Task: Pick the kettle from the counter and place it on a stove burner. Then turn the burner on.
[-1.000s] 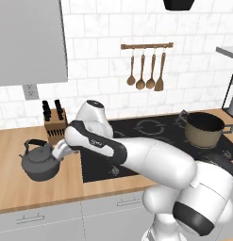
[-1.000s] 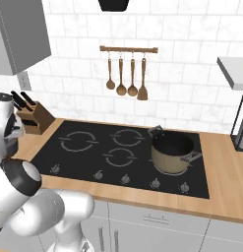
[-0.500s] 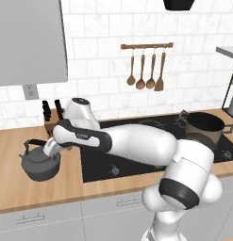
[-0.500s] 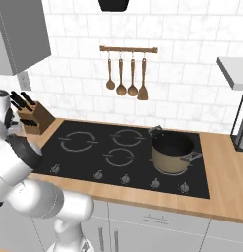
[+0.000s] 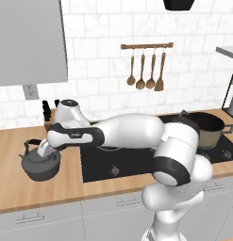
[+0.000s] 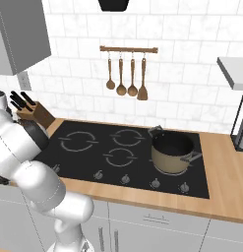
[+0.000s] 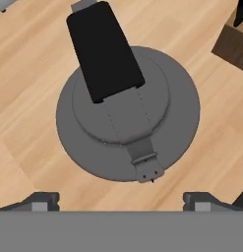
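Kettle [image 5: 40, 164] sits on the tabletop [image 5: 14, 188], left of the cooktop [image 6: 128, 152], its black handle [image 7: 104, 51] arching across the lid. Directly above it, the fingers [image 7: 120, 199] are spread wide and grasping nothing. To lift it cleanly, the hand should probably come straight down with one finger on each side of the handle's middle, turned square to it, before closing. The knife block [image 7: 231, 42] stands near, so keep clear.

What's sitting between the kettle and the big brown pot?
The black cooktop lies between the kettle and the pot, with the robot's arm stretched above it, as the left base view shows.
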Tool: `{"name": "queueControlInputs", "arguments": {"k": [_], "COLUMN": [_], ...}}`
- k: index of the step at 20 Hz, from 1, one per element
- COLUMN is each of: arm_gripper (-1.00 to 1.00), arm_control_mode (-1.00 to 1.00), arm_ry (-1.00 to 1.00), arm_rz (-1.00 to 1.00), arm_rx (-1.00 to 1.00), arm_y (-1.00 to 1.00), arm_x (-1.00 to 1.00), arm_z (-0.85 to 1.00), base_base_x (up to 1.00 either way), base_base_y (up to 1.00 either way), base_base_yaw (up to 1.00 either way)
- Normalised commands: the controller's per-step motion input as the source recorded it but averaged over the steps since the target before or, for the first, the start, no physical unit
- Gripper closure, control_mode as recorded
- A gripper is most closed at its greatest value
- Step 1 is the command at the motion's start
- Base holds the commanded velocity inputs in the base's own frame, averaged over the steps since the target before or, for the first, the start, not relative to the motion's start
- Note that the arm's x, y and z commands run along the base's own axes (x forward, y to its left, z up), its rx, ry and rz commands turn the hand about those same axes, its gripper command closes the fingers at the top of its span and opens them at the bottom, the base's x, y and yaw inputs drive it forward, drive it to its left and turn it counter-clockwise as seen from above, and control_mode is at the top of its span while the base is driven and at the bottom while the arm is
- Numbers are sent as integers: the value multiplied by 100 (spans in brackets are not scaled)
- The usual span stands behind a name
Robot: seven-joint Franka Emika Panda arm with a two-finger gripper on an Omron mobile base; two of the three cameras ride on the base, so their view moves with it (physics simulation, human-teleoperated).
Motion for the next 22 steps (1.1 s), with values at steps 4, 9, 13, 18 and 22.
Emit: {"name": "queueControlInputs", "arguments": {"k": [4,9,13,18,22], "arm_gripper": [-100,-100,-100,-100,-100], "arm_control_mode": [-100,-100,-100,-100,-100], "arm_ry": [-12,-13,-8,-5,-2], "arm_rz": [0,0,0,0,0], "arm_rx": [0,0,0,0,0], "arm_y": [5,3,0,0,0], "arm_x": [8,2,8,13,14], "arm_z": [-18,-18,-14,-5,-4], "base_base_x": [0,0,0,0,0], "base_base_y": [0,0,0,0,0], "base_base_yaw": [0,0,0,0,0]}}
